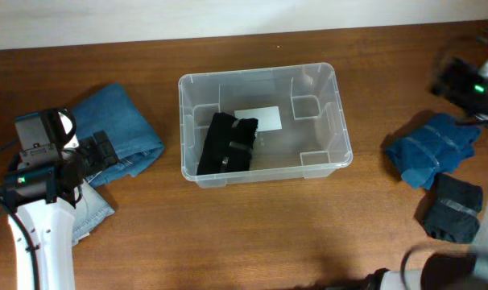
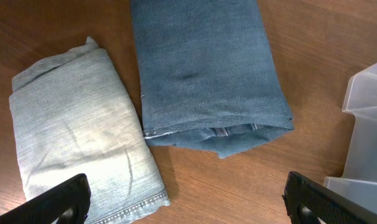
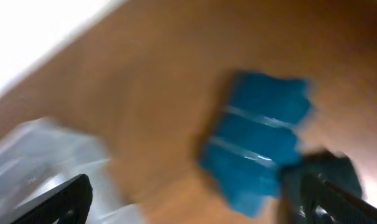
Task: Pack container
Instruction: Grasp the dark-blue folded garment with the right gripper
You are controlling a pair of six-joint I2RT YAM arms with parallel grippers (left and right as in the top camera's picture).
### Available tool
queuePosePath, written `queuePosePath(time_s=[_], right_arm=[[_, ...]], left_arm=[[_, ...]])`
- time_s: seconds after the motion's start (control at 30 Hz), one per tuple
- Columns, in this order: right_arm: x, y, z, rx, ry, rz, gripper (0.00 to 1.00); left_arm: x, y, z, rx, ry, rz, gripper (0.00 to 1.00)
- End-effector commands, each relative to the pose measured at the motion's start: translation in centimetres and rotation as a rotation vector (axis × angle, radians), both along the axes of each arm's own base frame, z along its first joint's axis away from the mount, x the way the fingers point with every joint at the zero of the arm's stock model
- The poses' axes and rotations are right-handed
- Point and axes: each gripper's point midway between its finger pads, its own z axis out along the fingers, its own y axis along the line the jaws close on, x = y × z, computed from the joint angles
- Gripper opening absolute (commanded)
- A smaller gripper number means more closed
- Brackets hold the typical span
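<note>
Your container [image 1: 260, 74] sits near the middle of the wooden table [image 1: 268, 242], long side across the overhead view, open top up; a folded black garment [image 1: 226, 143] lies in its left half, partly over the white label [image 1: 264, 118] on the base; the right half is bare.

Your left gripper [image 2: 187, 202] is released, jaws spread wide with nothing between them; it hangs over two folded denim pieces left of the container, a dark blue pair of jeans [image 2: 201, 68] and a paler one [image 2: 76, 137] side by side and touching. A corner of the container shows at the right edge of that wrist view.

Your right gripper [image 3: 191, 199] also looks spread and empty, though its view is badly blurred; below it lie a folded bright blue cloth [image 3: 257, 143] and a darker piece [image 1: 453, 209] just beside it, well apart from the container.

Treat the container as light, thin-walled and smooth; I'd judge it stiff enough to keep its shape, but likely to skid on the wood if a garment drags over its rim. If you must steady it, pinch the rim at the middle of a long wall, clear of the moulded notches; the corners are rounded and may slip. The denim is soft and floppy; grip through the fold so the layers come up together.
</note>
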Motion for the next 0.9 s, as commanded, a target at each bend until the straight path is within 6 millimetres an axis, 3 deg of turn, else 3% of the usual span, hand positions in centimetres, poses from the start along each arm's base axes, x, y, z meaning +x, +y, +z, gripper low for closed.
queuePosePath(time_s=[0.0,0.2,0.33,0.43,0.5,0.6,0.63,0.67,0.7,0.73,0.77,0.8,0.83,0.87], right_arm=[[-2.5,-4.4,-8.1,0.155,0.143,-0.045,0.98],[-4.6,-7.0,-18.9,0.418,0.202,-0.121,0.98],[-3.9,-6.6,-23.2,0.511,0.199,-0.098,0.98],[-2.4,-5.1,-24.9,0.576,0.162,-0.011,0.98],[-1.2,-4.0,-25.5,0.601,0.139,0.050,0.77],[-0.1,-3.2,-24.8,0.585,0.120,0.096,0.34],[0.3,-3.0,-24.1,0.571,0.111,0.110,0.14],[1.0,-2.5,-22.5,0.551,0.089,0.138,0.04],[1.2,-2.3,-21.8,0.544,0.076,0.152,0.04],[2.3,-1.5,-18.6,0.505,0.015,0.210,0.04],[2.8,-1.1,-16.8,0.479,-0.013,0.235,0.04],[3.4,0.0,-13.6,0.435,-0.061,0.290,0.04],[4.0,2.0,-8.9,0.375,-0.124,0.373,0.04],[4.1,3.2,-6.8,0.342,-0.150,0.413,0.04]], left_arm=[[0.3,0.1,0.7,-0.007,-0.021,0.007,0.99],[0.2,0.1,0.7,-0.008,-0.016,0.007,0.99],[0.2,0.0,0.6,-0.009,-0.013,0.007,0.99],[0.2,0.0,0.6,-0.010,-0.013,0.007,0.99],[0.2,-0.1,0.6,-0.016,-0.015,0.002,1.00],[0.2,-0.2,0.6,-0.018,-0.015,0.000,0.99],[0.2,-0.2,0.6,-0.018,-0.015,0.000,0.99],[0.2,-0.2,0.6,-0.018,-0.015,0.000,0.99],[0.2,-0.2,0.6,-0.018,-0.015,0.000,0.99],[0.2,-0.2,0.6,-0.018,-0.015,0.000,0.99],[0.2,-0.2,0.6,-0.018,-0.015,0.000,0.99],[0.2,-0.2,0.6,-0.018,-0.015,0.000,0.99],[0.2,-0.2,0.6,-0.018,-0.015,0.000,0.99],[0.2,-0.2,0.6,-0.018,-0.015,0.000,0.99]])
